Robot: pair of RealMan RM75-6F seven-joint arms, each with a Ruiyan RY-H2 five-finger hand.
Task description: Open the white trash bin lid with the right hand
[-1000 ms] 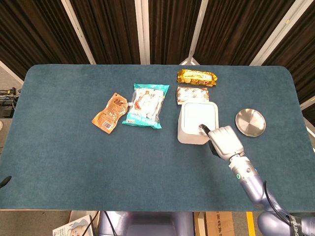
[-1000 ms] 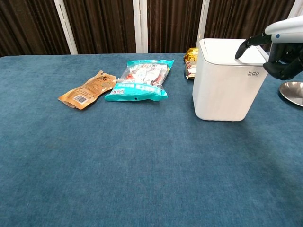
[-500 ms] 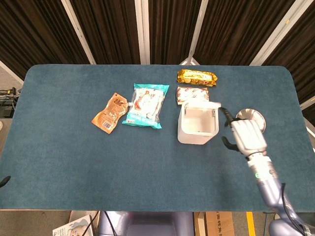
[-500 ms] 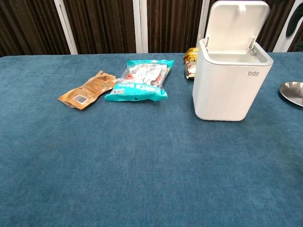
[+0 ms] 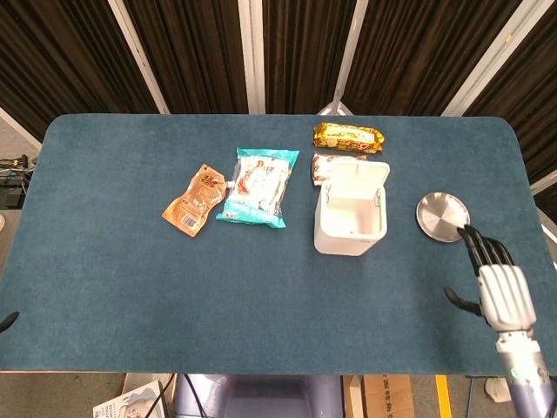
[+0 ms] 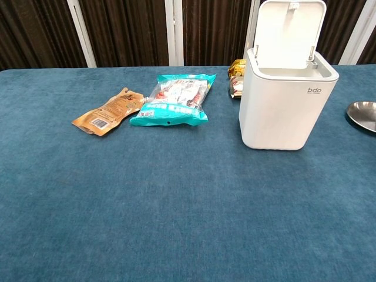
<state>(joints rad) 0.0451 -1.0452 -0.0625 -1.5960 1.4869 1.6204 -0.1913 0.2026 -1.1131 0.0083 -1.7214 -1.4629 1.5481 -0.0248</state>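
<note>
The white trash bin (image 5: 350,228) (image 6: 284,106) stands right of the table's middle. Its lid (image 5: 356,178) (image 6: 289,28) is swung up and stands upright at the back, so the inside shows from above. My right hand (image 5: 499,289) is at the table's front right, well clear of the bin, with its fingers spread and nothing in it. The chest view does not show that hand. My left hand is out of sight but for a fingertip at the head view's left edge.
A round metal dish (image 5: 442,216) (image 6: 363,113) lies right of the bin. Behind the bin are a gold snack pack (image 5: 348,136) and a white-red pack (image 5: 329,161). A teal snack bag (image 5: 258,185) (image 6: 173,98) and an orange pouch (image 5: 194,200) (image 6: 109,110) lie to the left.
The lid went from closed under my right hand to fully upright. My right hand pulled away from the bin to the front right of the table and left the chest view.
</note>
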